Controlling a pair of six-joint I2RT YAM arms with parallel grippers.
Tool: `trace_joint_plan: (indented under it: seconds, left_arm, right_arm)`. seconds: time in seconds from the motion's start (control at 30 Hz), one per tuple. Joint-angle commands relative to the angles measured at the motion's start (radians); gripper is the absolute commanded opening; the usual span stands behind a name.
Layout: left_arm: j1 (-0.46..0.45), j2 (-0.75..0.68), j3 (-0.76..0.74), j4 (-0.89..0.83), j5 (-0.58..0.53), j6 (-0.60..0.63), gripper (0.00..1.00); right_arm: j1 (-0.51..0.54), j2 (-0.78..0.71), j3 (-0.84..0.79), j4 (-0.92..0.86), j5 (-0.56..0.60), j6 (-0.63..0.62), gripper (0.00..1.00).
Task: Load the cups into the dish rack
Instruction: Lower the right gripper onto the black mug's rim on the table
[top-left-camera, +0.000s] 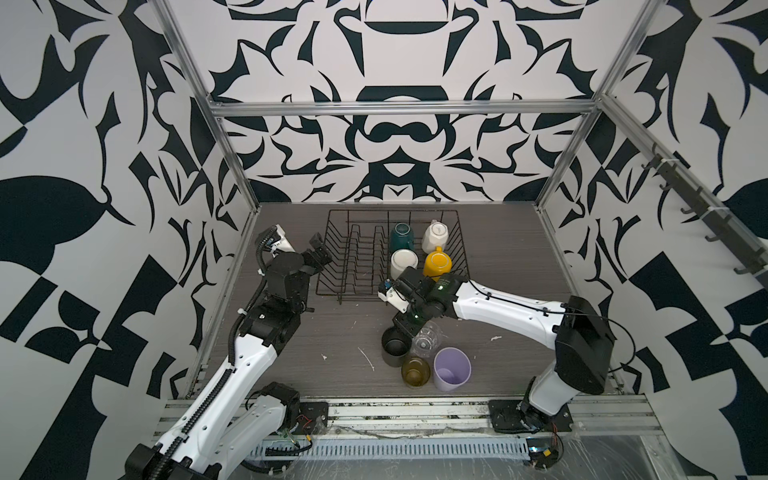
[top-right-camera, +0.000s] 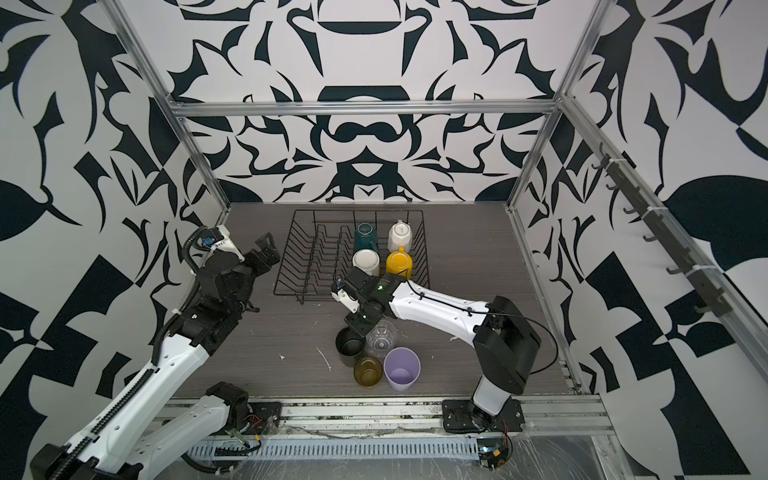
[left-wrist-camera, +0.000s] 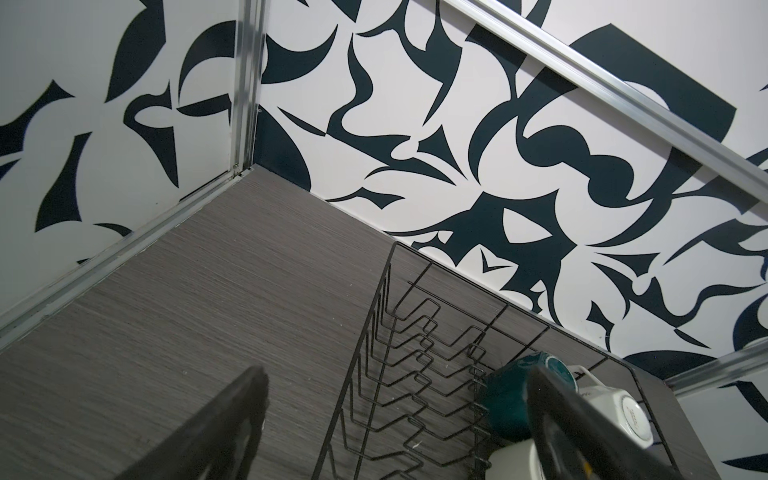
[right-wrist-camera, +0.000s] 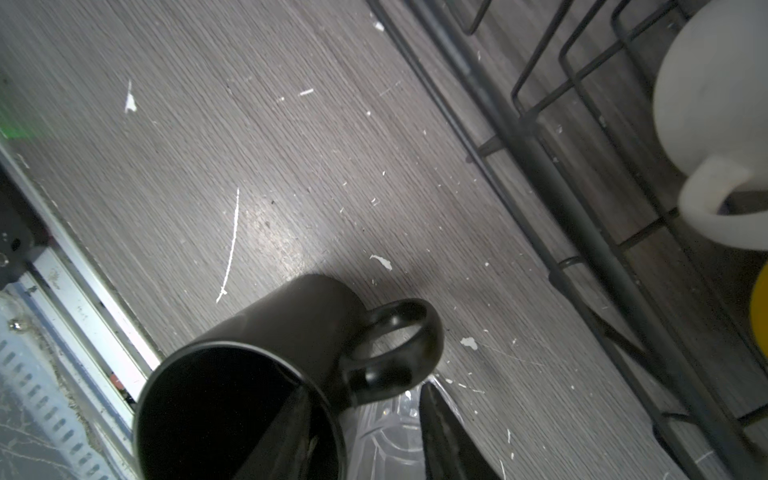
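Black wire forms the dish rack (top-left-camera: 353, 266), which sits at the back middle of the grey wood-grain desk (top-left-camera: 340, 332). Its right-hand part carries four cups with their bases up: a teal mug (top-left-camera: 402, 237) and a far white mug (top-left-camera: 435, 237) at the back, a near white mug (top-left-camera: 404, 262) and a yellow mug (top-left-camera: 437, 262) in front of them. Four more cups cluster on the desk in front of the rack: a black mug (top-left-camera: 395, 349), a clear glass (top-left-camera: 428, 338) just beside it, and an amber-olive glass (top-left-camera: 415, 371) and a lilac tumbler (top-left-camera: 452, 369) nearest the front rail. The right hand (right-wrist-camera: 368, 390) is at the black mug, partly spread. One finger is inside the mouth and the other outside by the handle, with the clear glass showing in the gap, and no pinch on the wall can be seen. The left hand (top-left-camera: 318, 253) hangs spread wide and empty beside the rack's left wall. The far white mug's base bears a printed mark, too small to read in the left wrist view
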Motion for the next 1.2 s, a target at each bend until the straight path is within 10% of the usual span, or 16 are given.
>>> trace_joint_plan:
  seconds: [0.0, 1.17]
  left_arm:
    - [0.007, -0.022, -0.014, -0.004, -0.02, -0.01, 0.99]
    - [0.035, -0.057, -0.033, -0.007, -0.028, -0.002, 0.99]
  right_arm:
    - [0.017, 0.009, 0.05, -0.014, 0.019, 0.005, 0.44]
    - [0.072, 0.03, 0.118, -0.089, 0.13, 0.137, 0.48]
